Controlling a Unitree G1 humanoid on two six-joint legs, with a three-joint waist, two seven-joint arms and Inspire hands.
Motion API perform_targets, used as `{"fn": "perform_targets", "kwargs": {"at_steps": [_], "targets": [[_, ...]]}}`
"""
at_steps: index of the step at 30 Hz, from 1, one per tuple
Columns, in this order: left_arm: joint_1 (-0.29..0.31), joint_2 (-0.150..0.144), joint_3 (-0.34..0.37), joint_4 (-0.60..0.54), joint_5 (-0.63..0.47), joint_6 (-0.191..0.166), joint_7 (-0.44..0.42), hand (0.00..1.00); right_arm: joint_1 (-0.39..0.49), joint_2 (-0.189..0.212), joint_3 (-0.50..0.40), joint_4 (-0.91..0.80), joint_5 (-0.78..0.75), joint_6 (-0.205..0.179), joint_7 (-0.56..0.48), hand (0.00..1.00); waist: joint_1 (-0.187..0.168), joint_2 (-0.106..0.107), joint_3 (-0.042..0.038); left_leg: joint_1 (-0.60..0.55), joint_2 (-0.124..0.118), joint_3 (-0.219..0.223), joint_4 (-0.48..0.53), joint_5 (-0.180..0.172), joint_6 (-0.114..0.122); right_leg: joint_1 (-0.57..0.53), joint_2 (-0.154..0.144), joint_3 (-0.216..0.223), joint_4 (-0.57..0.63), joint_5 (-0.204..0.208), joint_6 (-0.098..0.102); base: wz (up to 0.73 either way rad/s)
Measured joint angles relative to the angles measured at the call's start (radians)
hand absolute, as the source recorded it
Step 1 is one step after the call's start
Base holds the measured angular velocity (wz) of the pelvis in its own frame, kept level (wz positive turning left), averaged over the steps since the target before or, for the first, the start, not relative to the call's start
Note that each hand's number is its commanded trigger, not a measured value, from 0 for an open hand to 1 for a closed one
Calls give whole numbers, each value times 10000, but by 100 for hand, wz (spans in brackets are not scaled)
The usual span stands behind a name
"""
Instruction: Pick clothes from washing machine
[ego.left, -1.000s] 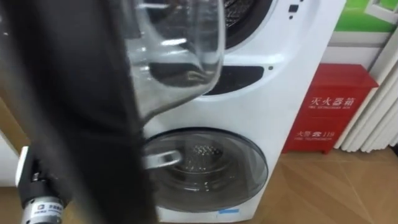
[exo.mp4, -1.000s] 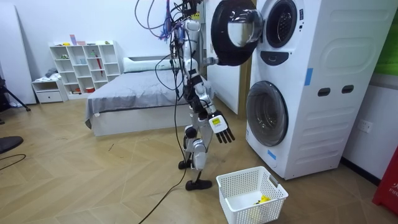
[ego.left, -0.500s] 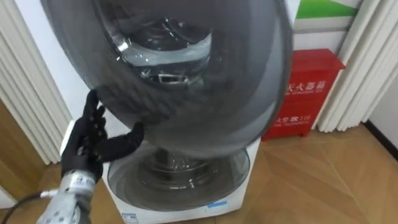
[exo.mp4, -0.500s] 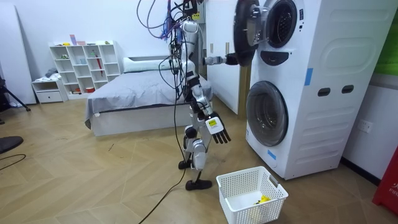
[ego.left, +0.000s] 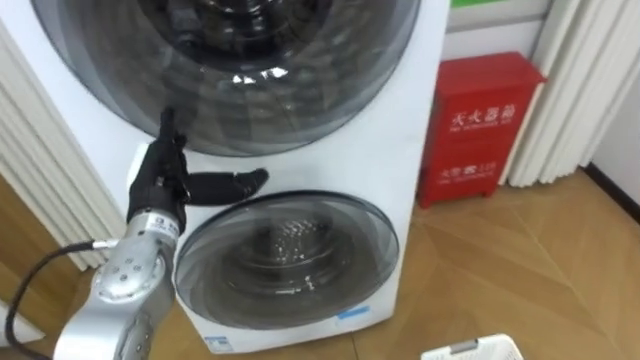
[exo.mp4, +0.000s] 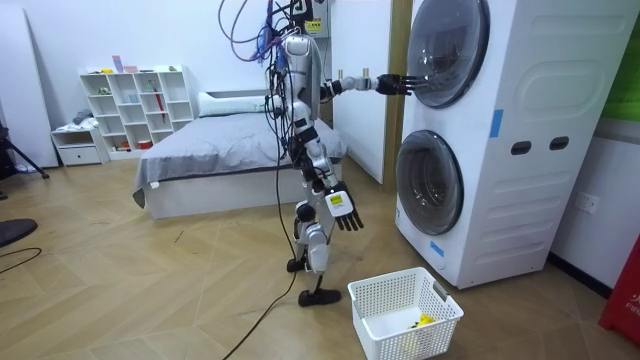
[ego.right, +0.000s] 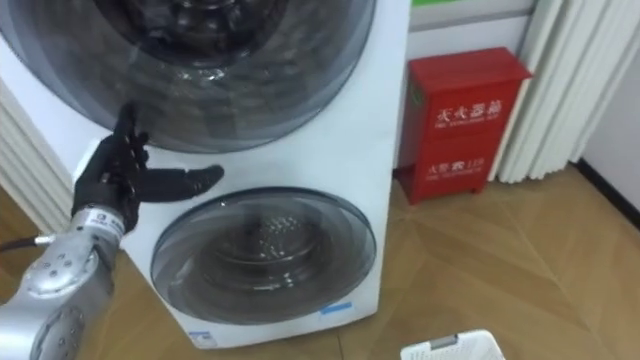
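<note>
Before 2 stacked washing machines (exo.mp4: 540, 100), both round doors shut, the robot's left hand (ego.left: 160, 185) rests open, fingers straight, against the upper door (ego.left: 250, 90). Its right hand (exo.mp4: 340, 210) hangs relaxed and empty. Whether clothes lie behind the glass cannot be told. 1 white basket (exo.mp4: 390, 281) sits at lower right.

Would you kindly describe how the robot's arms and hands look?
The left hand has black fingers on a rounded silver forearm, with a dark cable beside the wrist. The right hand is black too, with a white tag on its back.
</note>
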Motion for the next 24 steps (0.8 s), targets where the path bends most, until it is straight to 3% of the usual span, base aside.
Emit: {"fn": "perform_targets", "kwargs": {"at_steps": [5,8,10,11,13,14,15,16,17,19,20,21,22,24], "targets": [[-141,85,114,393,-229,-53,-25,0,126,8,65,33,28,272,-18,0,-61,-31,10,0,-41,83,14,24,35,-42,-8,125,22,19,22,-6],[-134,187,110,590,-399,-323,-309,0,198,-59,413,25,370,293,-13,0,46,-118,-6,4,-41,110,25,29,35,11,-2,151,50,31,21,-3],[240,154,27,1286,-377,-1430,-699,0,155,-67,545,35,609,282,23,0,81,-282,30,178,-40,160,-81,36,28,67,7,171,52,30,22,-9],[400,180,-115,1547,-373,-1672,-829,0,167,-82,652,43,687,261,17,0,76,-285,-14,195,-39,159,-99,34,27,141,11,167,28,30,22,-10],[1516,189,-1025,3128,-27,-2497,-1280,0,202,-90,842,59,929,168,8,0,235,-289,-146,427,-30,264,-354,38,13,205,29,180,21,9,6,-23],[1866,128,-1246,3671,111,-2693,-1427,0,232,-82,842,73,1047,99,13,0,276,-298,-150,534,-18,307,-427,34,4,251,42,185,12,-3,-3,-31],[2614,-95,-1497,4815,568,-2888,-1633,0,370,-47,841,86,1242,-96,31,0,292,-372,-164,701,15,393,-504,12,-33,363,78,184,1,-59,-31,-20],[3253,-287,-1467,6273,955,-3055,-1750,0,562,-7,841,166,1496,-273,32,0,372,-509,-215,801,72,408,-526,-26,-93,427,134,189,1,-122,-81,-13],[3596,-289,-1391,6974,1080,-3059,-1751,0,619,20,826,264,1619,-340,34,0,423,-516,-240,860,109,408,-514,-55,-135,479,166,183,-6,-156,-120,-6],[4826,-100,-312,9304,1276,-3116,-1465,0,952,50,729,743,1912,-488,61,0,905,-922,-222,879,291,409,-474,-178,-295,462,351,126,-55,-213,-221,0],[5106,3,5,9728,1247,-3159,-1283,0,974,47,681,956,1980,-511,49,0,1058,-1007,-229,875,334,409,-460,-205,-330,432,385,46,-93,-215,-242,-9],[5573,161,533,10462,1241,-3338,-938,0,1139,-2,673,1131,2187,-577,-14,0,1494,-1078,-259,862,434,490,-438,-326,-391,407,456,-16,-175,-200,-279,-14],[5972,285,873,11079,1306,-3553,-637,0,1225,-34,684,1222,2384,-670,-13,0,1791,-1083,-244,879,486,503,-396,-395,-407,458,487,-234,-179,-200,-288,-11],[6440,336,1043,11759,2000,-3754,-259,0,1291,-6,685,1382,2679,-874,14,0,1987,-975,-198,968,513,444,-366,-444,-401,586,476,-607,-168,-204,-294,13]]}}
